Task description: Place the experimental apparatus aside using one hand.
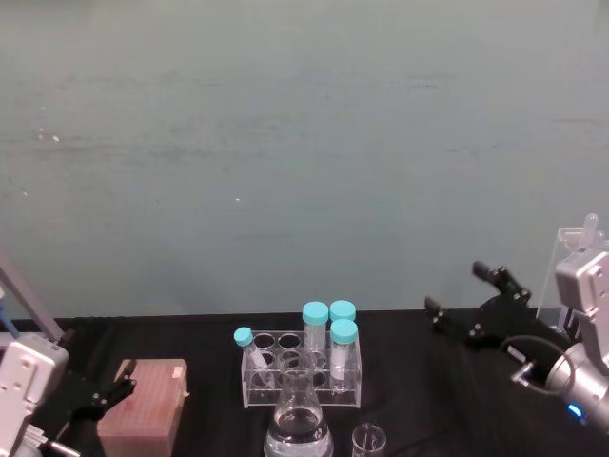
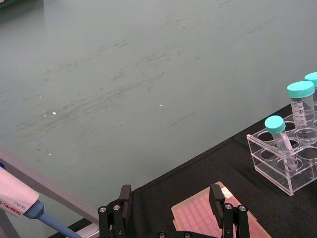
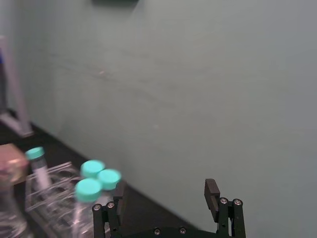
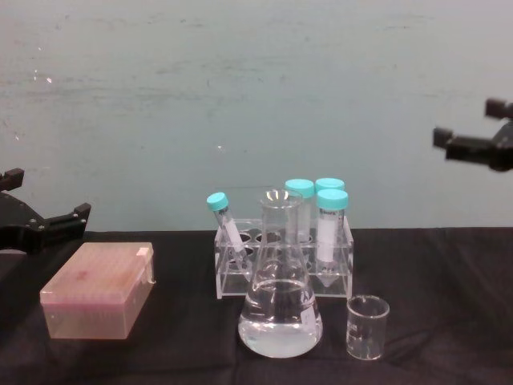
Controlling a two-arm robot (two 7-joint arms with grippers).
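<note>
**Head view.** Logged clear tube rack mid-counter, four teal-capped tubes in it, one leaning. Conical flask close at rack's 6 o'clock, small beaker at flask's 3 o'clock, both cropped at near edge. Pink tip box at rack's 9 o'clock, apart. Left tool spread wide, empty, at box's 9 o'clock. Right tool likewise spread and empty, at rack's 2 o'clock, well apart.

**Chest view.** Adds what head view crops: flask whole, clear liquid in lower part, neck overlapping rack. Beaker whole, just beside flask, not touching. Right tool high over counter against pale wall. Left tool low, near box, not touching. Bare counter at beaker's 3 o'clock and between box and rack.

**Left wrist view.** Fingers parted, tip box beyond the gap, rack farther off. Adds white pipette with blue collar.

**Right wrist view.** Fingers parted, nothing gripped. Capped tubes and rack beyond, open wall behind.
</note>
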